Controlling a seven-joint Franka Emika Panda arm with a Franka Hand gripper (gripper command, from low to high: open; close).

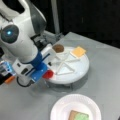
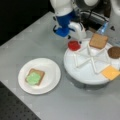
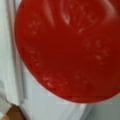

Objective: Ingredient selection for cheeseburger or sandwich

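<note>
The gripper (image 2: 75,41) hangs at the edge of the divided white tray (image 2: 82,75), right at the red tomato disc (image 2: 74,45); its jaws are open and do not clamp the disc. In the wrist view the tomato disc (image 3: 72,47) fills nearly everything, its moulded surface plain, with white tray beneath. In a front view the tray also carries a brown toast square (image 2: 98,40), a dark brown patty (image 2: 114,52) and a yellow cheese square (image 2: 110,72). The toast is hidden in a front view where the arm covers that side of the tray (image 1: 75,72). The sandwich (image 2: 35,77), toast topped with green lettuce, lies on the white paper plate (image 2: 50,82), well apart from the gripper.
</note>
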